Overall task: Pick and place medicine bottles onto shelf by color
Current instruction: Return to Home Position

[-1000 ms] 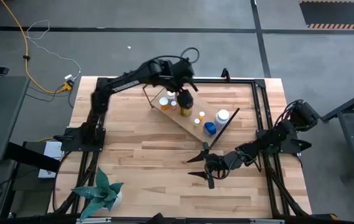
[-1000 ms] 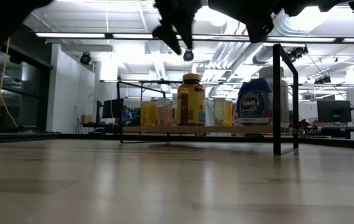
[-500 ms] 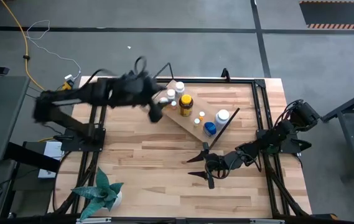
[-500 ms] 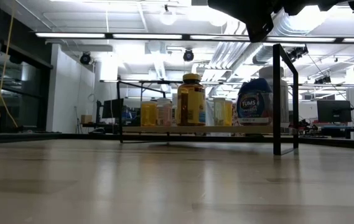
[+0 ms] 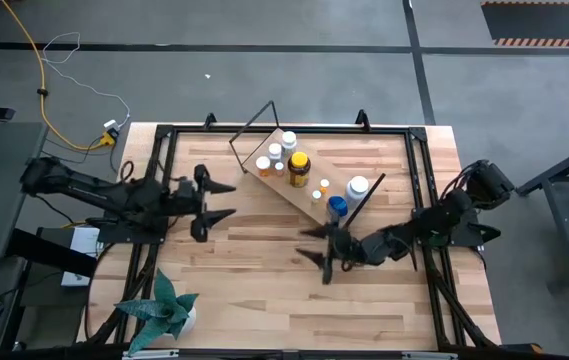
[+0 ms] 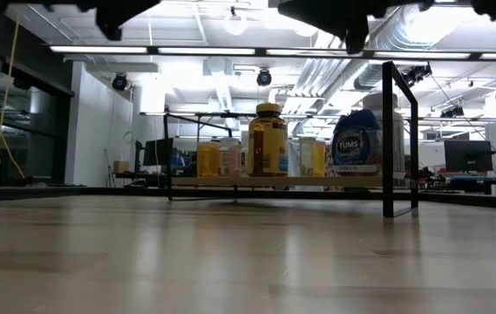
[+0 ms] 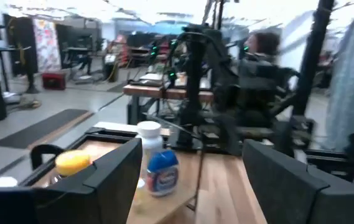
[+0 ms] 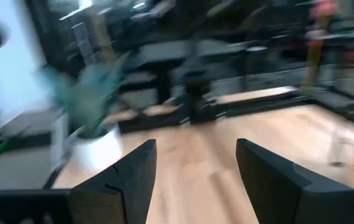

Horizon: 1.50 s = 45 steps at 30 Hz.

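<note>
The shelf (image 5: pixel 286 190), a light wood board with dark wire end frames, lies slantwise on the far middle of the table. The medicine bottles stand upright on it: white-capped ones (image 5: pixel 275 152), a large amber one with a yellow cap (image 5: pixel 299 166), small orange ones (image 5: pixel 316 195), a blue one (image 5: pixel 337 207) and a bigger white one (image 5: pixel 357 187). My left gripper (image 5: pixel 226 200) is open and level at the table's left, clear of the shelf, facing the bottles (image 7: pixel 162 174). My right gripper (image 5: pixel 309 250) hangs open just in front of the shelf's near side, holding nothing.
A green plant in a white pot (image 5: pixel 169 310) stands at the near left corner and shows blurred in the right wrist view (image 8: pixel 86 93). Dark frame rails run along the table's left, right and far edges. Bare wood lies between the two grippers and toward the near edge.
My left gripper has swung away from above the shelf toward the table's left edge, rising a little and tipping from pointing down to level, with nothing held. My right gripper has turned a little toward the shelf. The bottles and shelf have stayed put.
</note>
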Each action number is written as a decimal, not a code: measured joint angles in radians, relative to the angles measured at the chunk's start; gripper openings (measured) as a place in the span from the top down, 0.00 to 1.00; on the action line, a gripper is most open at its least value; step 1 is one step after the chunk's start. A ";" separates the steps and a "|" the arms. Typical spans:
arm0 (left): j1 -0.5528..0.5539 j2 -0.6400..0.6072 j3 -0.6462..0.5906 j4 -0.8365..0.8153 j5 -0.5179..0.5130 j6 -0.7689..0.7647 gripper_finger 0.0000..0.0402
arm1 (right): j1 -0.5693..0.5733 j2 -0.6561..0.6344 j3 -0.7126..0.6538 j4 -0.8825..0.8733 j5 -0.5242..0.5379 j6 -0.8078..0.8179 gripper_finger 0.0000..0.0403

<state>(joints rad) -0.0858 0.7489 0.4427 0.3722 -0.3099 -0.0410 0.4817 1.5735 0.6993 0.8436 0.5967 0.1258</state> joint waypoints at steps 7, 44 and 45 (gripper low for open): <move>-0.087 -0.151 -0.137 -0.009 -0.061 -0.001 0.43 | -0.079 -0.095 0.078 -0.148 0.058 -0.038 0.52; -0.114 -0.421 -0.277 -0.121 -0.120 0.001 1.00 | -0.382 -1.229 -0.543 -0.599 -0.464 0.114 1.00; -0.114 -0.421 -0.277 -0.121 -0.120 0.001 1.00 | -0.382 -1.232 -0.561 -0.590 -0.463 0.121 1.00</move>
<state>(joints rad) -0.1997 0.3283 0.1661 0.2512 -0.4301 -0.0402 0.1001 0.3420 0.1383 0.2531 0.1333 0.2470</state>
